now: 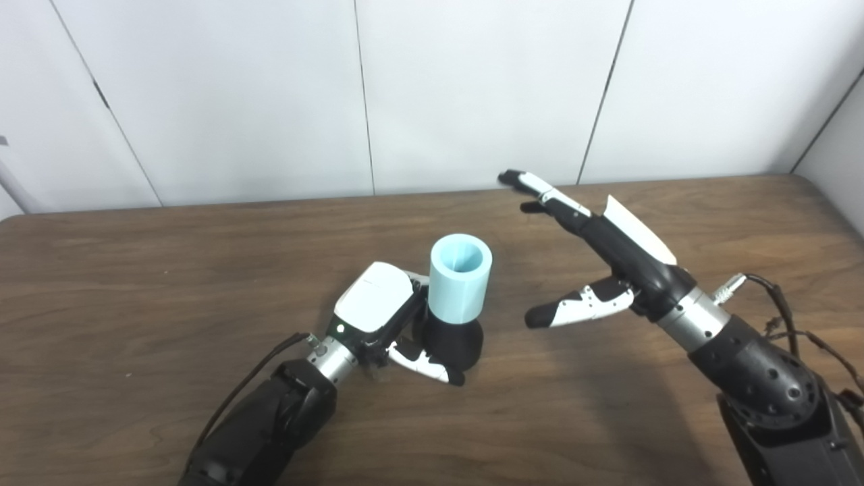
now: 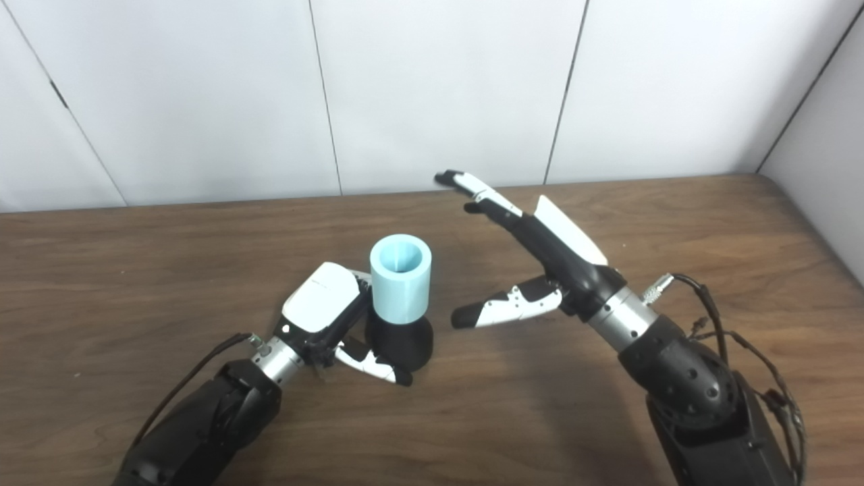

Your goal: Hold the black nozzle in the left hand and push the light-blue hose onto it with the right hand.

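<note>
The black nozzle [image 1: 455, 344] stands upright on the wooden table [image 1: 135, 270] near the middle. The light-blue hose [image 1: 460, 277], a short open cylinder, sits on top of it. My left hand [image 1: 385, 317] is closed around the nozzle's base from the left, thumb wrapped across its front. My right hand [image 1: 594, 256] is open and empty, fingers spread, held above the table to the right of the hose and apart from it. The same shows in the right eye view: hose [image 2: 401, 278], nozzle [image 2: 399, 343], left hand [image 2: 327, 314], right hand [image 2: 533, 260].
A white panelled wall [image 1: 432, 88] runs along the table's far edge. Cables [image 1: 783, 310] hang off my right forearm. The table's right corner [image 1: 810, 185] is near the right arm.
</note>
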Controlling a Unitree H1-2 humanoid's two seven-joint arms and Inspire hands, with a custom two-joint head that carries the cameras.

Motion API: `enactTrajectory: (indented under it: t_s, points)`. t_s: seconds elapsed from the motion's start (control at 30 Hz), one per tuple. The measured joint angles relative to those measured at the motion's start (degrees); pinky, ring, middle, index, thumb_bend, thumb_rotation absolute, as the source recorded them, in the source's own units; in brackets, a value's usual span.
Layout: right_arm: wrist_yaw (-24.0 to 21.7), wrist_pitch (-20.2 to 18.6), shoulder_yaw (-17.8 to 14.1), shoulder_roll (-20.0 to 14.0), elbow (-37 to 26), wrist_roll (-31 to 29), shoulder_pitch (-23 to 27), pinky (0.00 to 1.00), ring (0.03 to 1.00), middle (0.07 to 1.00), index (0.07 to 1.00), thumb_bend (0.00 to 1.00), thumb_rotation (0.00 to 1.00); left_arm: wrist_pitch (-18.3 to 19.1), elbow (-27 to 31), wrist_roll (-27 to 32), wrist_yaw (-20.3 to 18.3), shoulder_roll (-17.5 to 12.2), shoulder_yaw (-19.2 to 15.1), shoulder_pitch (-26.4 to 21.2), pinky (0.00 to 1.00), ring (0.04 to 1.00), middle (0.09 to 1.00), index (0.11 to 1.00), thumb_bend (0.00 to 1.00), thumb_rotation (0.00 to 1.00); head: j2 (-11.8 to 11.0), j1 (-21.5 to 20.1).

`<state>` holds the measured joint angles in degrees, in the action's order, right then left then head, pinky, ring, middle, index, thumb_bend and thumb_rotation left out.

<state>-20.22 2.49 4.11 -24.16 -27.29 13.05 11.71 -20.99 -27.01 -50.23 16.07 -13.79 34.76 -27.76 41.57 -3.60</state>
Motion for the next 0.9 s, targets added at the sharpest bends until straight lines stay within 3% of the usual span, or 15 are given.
enactTrajectory:
  t_s: [0.27,0.63,0.9]
  points:
    - [-3.0,1.9,4.6,-0.7,-2.3,8.5,3.1,0.89,0.941,0.875,0.832,0.67,0.8,0.0,-0.6,0.0,0.2,0.3,0.4,-0.5,0.32,0.403,0.448,0.527,0.5,0.0,-0.1,0.1]
    - [-7.7,2.7,7.8,-1.2,-2.3,14.1,5.1,0.92,0.976,0.913,0.854,0.69,0.79,0.0,-0.6,0.0,0.2,0.3,0.3,-0.5,0.33,0.408,0.453,0.527,0.5,0.0,0.1,0.2]
    - [-11.0,2.7,9.3,-2.0,-1.3,17.4,5.9,0.98,1.0,0.958,0.911,0.72,0.84,0.0,-0.6,0.0,0.2,0.3,0.4,-0.5,0.33,0.406,0.451,0.527,0.5,0.0,0.3,0.2]
